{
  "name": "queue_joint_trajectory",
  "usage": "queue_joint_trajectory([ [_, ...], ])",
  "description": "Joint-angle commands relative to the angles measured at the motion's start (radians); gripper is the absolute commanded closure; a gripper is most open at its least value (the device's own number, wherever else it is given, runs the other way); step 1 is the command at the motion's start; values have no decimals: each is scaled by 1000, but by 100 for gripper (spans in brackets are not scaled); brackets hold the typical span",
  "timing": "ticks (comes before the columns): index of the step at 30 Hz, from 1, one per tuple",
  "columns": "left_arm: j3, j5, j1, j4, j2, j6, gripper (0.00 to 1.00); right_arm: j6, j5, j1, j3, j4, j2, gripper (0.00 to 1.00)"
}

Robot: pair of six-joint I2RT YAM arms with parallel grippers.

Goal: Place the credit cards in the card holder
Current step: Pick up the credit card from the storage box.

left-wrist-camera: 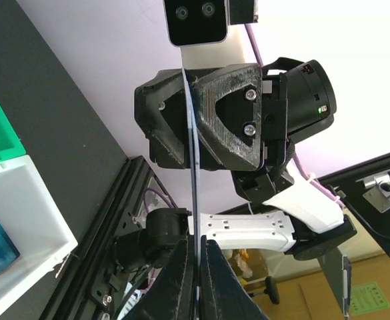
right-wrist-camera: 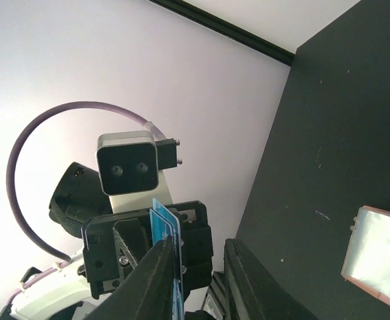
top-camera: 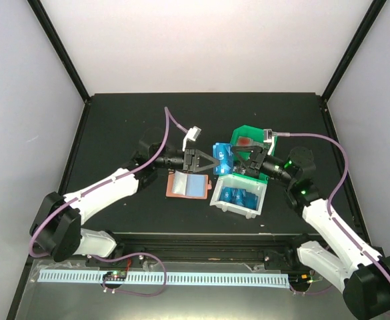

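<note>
Top view, centre of frame: left gripper (top-camera: 210, 162) and right gripper (top-camera: 240, 162) face each other tip to tip above the black table (top-camera: 115, 127), with a bright blue thin plastic card (top-camera: 221, 153) between them. Left gripper: jaws fully closed, pinching the card by its edge. In the left wrist view the card runs as a thin vertical line up from between the fingers (left-wrist-camera: 178, 280) into the right gripper opposite. Right gripper: jaws partly parted. In the right wrist view the card lies against or just beside the finger on the left of the frame, with a clear gap to the other finger, so no grip on it. The card edge looks doubled in that view; cannot tell whether it is one card or two. Salmon-pink folding leather-like card holder (top-camera: 176, 185) lies open and flat on the table just below the left gripper in the top view, grey pocket side up, apart from both grippers. White rectangular plastic bin (top-camera: 216, 195) sits just right of the card holder, below the held card; more blue cards (top-camera: 240, 195) lie in it. Green plastic bin (top-camera: 248, 133) sits above the white one, behind the right gripper.
</note>
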Motion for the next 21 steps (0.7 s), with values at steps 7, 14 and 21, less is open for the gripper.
queue_joint_trajectory([
  [7, -30, 43, 4, 113, -47, -21, 98, 118, 18, 0, -7, 148, 46, 74],
  [14, -40, 48, 3, 153, -48, -40, 98, 126, -5, -1, 8, 156, 71, 73],
  [21, -56, 51, 3, 203, -54, -57, 99, 112, -32, -1, 3, 125, 73, 73],
])
